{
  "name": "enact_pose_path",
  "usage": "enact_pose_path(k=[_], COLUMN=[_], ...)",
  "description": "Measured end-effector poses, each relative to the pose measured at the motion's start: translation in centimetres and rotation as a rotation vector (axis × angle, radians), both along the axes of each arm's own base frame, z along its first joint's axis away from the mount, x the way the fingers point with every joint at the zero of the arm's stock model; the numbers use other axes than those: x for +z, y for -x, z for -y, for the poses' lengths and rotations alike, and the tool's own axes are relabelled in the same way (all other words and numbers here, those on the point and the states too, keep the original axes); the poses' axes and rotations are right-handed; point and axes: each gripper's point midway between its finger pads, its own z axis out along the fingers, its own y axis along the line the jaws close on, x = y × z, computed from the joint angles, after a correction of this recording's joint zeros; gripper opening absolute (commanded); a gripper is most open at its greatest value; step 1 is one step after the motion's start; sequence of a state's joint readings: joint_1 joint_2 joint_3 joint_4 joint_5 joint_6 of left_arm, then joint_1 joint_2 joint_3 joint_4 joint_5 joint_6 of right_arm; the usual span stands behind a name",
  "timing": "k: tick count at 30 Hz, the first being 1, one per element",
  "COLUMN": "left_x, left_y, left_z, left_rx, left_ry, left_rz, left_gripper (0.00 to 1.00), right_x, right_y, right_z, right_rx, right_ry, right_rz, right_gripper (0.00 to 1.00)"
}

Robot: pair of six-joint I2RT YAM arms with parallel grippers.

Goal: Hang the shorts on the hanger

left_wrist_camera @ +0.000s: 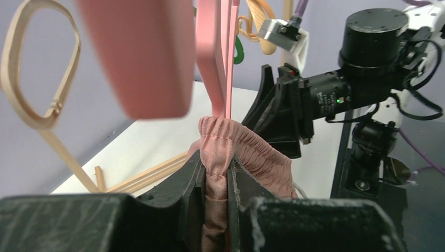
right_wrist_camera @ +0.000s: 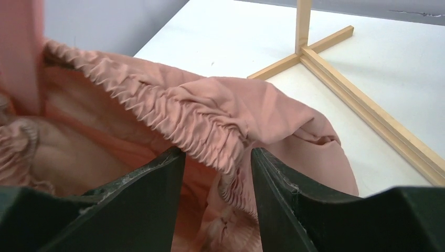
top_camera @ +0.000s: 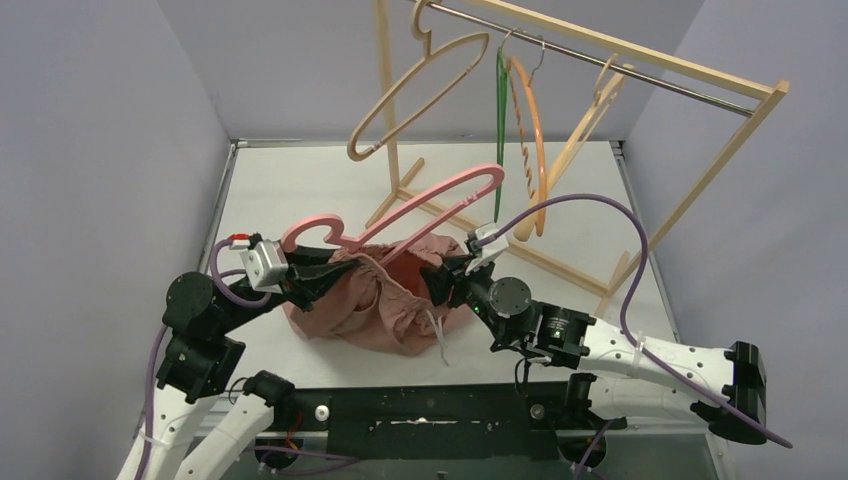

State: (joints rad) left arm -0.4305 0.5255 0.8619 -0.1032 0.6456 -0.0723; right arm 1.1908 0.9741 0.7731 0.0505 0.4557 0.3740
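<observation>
The dusty-pink shorts (top_camera: 370,312) hang bunched above the white table between my two grippers, with the waistband lifted. My left gripper (top_camera: 335,272) is shut on the gathered waistband (left_wrist_camera: 246,144); the cloth is pinched flat between its jaws (left_wrist_camera: 218,176). My right gripper (top_camera: 442,280) is open, its jaws straddling the opposite waistband edge (right_wrist_camera: 173,110) with a wide gap (right_wrist_camera: 218,157). The pink hanger (top_camera: 440,195) slants over the shorts, hook near the left gripper, and rises just behind the pinched band (left_wrist_camera: 212,58). A white drawstring (top_camera: 438,335) hangs at the front.
A wooden clothes rack (top_camera: 640,60) stands at the back right, carrying a beige hanger (top_camera: 415,90), a green hanger (top_camera: 500,130) and an orange hanger (top_camera: 532,140). Its base bars (right_wrist_camera: 362,110) run along the table right behind the shorts. The right arm (left_wrist_camera: 362,63) is close ahead of the left wrist.
</observation>
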Motion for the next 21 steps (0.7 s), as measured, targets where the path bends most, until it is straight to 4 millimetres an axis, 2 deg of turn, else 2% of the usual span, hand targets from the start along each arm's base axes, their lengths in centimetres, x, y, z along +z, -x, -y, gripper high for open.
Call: enact_pose_path(k=[3, 12, 18, 20, 21], left_x=[0.2, -0.1, -0.2, -0.1, 0.0], left_y=[0.6, 1.3, 1.4, 1.5, 1.6], left_z=[0.1, 0.5, 0.6, 0.7, 0.7], left_rx=[-0.025, -0.066, -0.080, -0.088, -0.094], left_ry=[0.009, 0.008, 0.007, 0.008, 0.008], left_rz=[-0.006, -0.022, -0.028, -0.021, -0.018], left_gripper=[0.00, 0.00, 0.00, 0.00, 0.00], right_x=[-0.5, -4.1, -4.5, -4.7, -4.7], right_y=[-0.2, -2.0, -1.0, -0.6, -0.5], right_z=[0.0, 1.5, 0.4, 0.1, 0.0], right_rx=[-0.007, -0.024, 0.056, 0.084, 0.096], right_ry=[-0.004, -0.005, -0.064, -0.072, -0.077], right_rz=[0.002, -0.061, -0.088, -0.098, -0.102], right_gripper=[0.51, 0.49, 0.49, 0.45, 0.39])
